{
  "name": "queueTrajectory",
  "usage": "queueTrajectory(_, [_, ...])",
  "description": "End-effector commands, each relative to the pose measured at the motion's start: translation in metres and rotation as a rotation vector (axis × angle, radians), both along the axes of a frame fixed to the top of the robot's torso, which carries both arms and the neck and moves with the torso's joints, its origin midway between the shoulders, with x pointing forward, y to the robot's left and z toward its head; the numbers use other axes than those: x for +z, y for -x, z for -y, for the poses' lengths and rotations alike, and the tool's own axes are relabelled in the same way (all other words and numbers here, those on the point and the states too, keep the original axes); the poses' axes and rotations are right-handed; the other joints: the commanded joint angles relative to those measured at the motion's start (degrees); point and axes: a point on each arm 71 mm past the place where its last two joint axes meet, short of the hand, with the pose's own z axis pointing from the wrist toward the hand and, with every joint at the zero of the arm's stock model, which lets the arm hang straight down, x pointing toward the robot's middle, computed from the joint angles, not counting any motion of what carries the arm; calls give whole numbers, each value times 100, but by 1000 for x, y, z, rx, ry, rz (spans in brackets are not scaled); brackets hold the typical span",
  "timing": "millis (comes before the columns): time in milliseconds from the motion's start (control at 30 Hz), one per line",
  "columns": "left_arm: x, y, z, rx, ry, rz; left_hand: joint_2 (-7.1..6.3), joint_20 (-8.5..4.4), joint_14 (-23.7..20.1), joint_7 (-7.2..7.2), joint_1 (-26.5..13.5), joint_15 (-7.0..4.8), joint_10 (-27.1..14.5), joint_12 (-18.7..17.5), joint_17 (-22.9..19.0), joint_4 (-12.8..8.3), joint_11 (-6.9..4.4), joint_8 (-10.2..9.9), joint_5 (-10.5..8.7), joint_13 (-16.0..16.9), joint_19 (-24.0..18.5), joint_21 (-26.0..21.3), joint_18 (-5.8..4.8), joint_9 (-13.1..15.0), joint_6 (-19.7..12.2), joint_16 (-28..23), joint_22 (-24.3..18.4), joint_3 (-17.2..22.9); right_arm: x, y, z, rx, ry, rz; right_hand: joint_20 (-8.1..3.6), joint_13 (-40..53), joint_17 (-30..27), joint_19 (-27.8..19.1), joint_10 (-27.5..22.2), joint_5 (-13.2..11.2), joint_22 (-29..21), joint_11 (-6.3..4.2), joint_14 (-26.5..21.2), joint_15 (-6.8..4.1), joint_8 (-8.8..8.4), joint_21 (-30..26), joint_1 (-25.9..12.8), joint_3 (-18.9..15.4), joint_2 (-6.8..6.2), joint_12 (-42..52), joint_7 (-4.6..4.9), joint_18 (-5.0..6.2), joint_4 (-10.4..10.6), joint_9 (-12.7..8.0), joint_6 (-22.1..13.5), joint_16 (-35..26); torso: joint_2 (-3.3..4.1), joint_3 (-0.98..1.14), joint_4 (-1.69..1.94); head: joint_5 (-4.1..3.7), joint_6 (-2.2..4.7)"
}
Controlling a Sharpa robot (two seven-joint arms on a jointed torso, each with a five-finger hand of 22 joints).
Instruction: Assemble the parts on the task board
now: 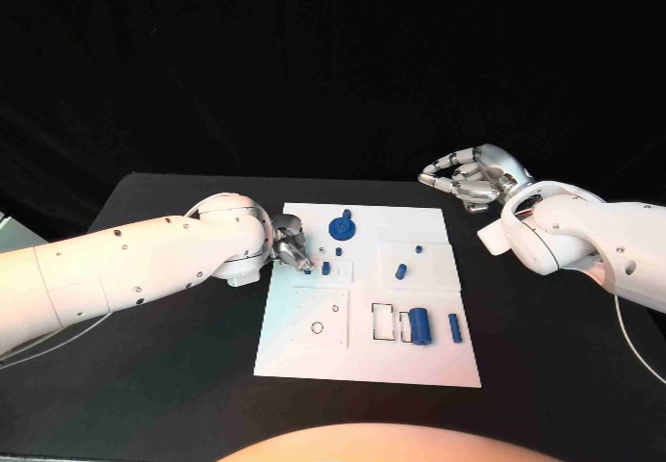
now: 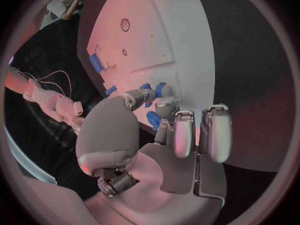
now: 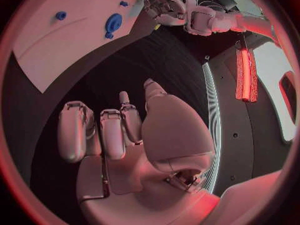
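The white task board [image 1: 364, 342] lies mid-table with several blue parts on it: a round gear [image 1: 342, 229], small pegs [image 1: 399, 269] and a cylinder [image 1: 422, 325] beside a thin bar [image 1: 454, 327]. My left hand [image 1: 288, 243] is held over the board's left edge. Its thumb and a finger pinch a small blue part [image 2: 154, 120] close to the board [image 2: 162, 30], next to two more blue pegs [image 2: 160, 89]. My right hand [image 1: 472, 176] hangs beyond the board's far right corner, fingers curled in with nothing in them. From the right wrist, that hand [image 3: 125, 135] is well clear of the board [image 3: 62, 40].
Outlined recesses [image 1: 382, 322] and small holes [image 1: 318, 327] mark the board's near half. Black table [image 1: 166, 385] surrounds the board on all sides. The left forearm [image 1: 125, 265] lies across the table's left part.
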Motion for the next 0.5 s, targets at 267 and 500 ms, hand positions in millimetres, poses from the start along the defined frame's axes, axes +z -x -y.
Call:
queueTrajectory(267, [-5, 6, 2, -26, -26, 12, 10, -19, 595, -106, 27, -29, 42, -28, 1507, -924, -5, 15, 37, -12, 76, 25, -100, 0, 152, 37, 708, 894, 0, 1, -1, 21, 4, 3, -38, 366, 127, 11, -18, 30, 554, -10, 256, -30, 36, -19, 12, -32, 67, -21, 0, 76, 6, 8, -46, -30, 5, 2, -3, 11, -7])
queueTrajectory(500, [-6, 6, 2, -12, -11, 2, 11, -20, 595, -106, 27, -30, 47, -25, 1507, -924, -5, 14, 37, -5, 75, 25, -100, -2, 154, 37, 708, 895, 0, 1, -2, 22, 3, 4, -38, 366, 127, 11, -18, 30, 554, -10, 256, -30, 36, -19, 12, -32, 67, -21, 0, 76, 6, 8, -46, -30, 7, 5, -3, 15, -2])
